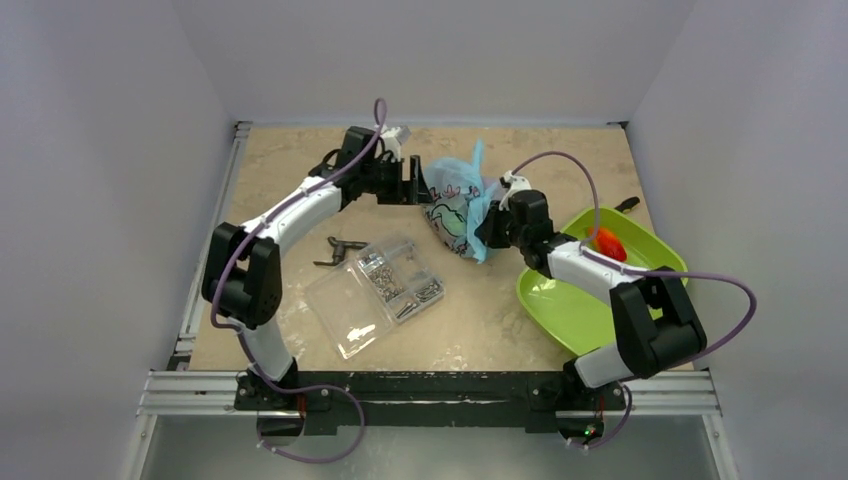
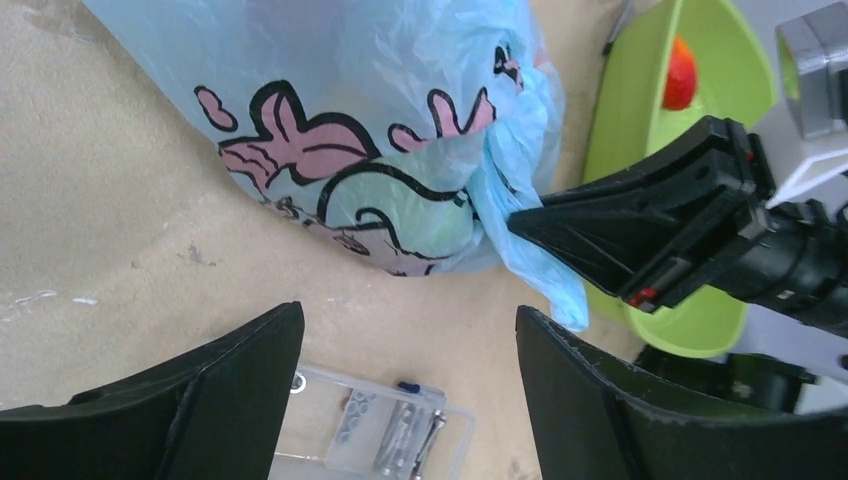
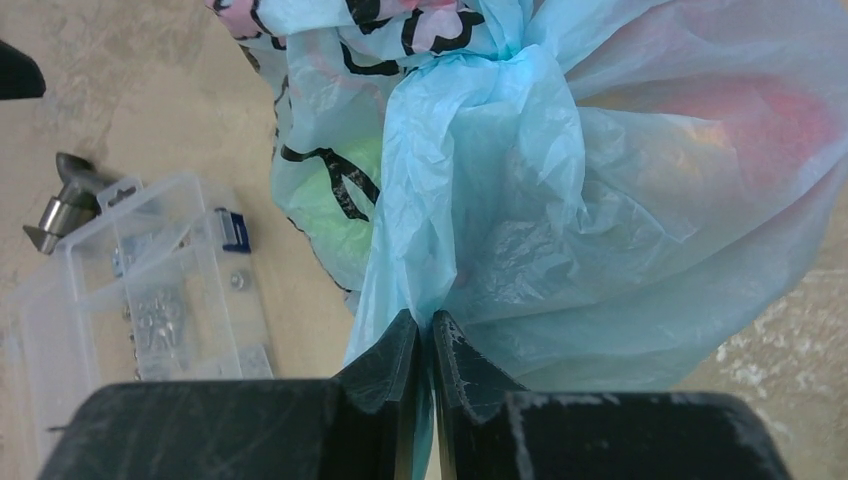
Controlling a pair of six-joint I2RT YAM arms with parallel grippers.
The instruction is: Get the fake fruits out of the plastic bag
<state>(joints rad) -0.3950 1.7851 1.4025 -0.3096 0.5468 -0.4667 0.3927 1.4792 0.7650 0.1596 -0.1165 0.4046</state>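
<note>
1. The bag (image 1: 455, 210) lies on the tabletop near the far edge, about mid-width, between the two claws.
2. R claw (image 3: 425, 335) is clenched on a bunched fold of the bag's blue plastic, at its near-right side.
3. L claw (image 2: 410, 320) is released. Its jaws stand wide w/ nothing between, just beside the bag's left side.
4. A green fruit (image 3: 330, 190) and a reddish fruit (image 3: 770, 120) show dimly thru the bag. A red fruit (image 1: 607, 243) lies in the tray (image 1: 560, 300) by the right edge.
5. A clear box (image 1: 375, 290) of small metal parts sits mid-tabletop, near-left of the bag, w/ a metal tool (image 1: 338, 250) just beside it.
</note>
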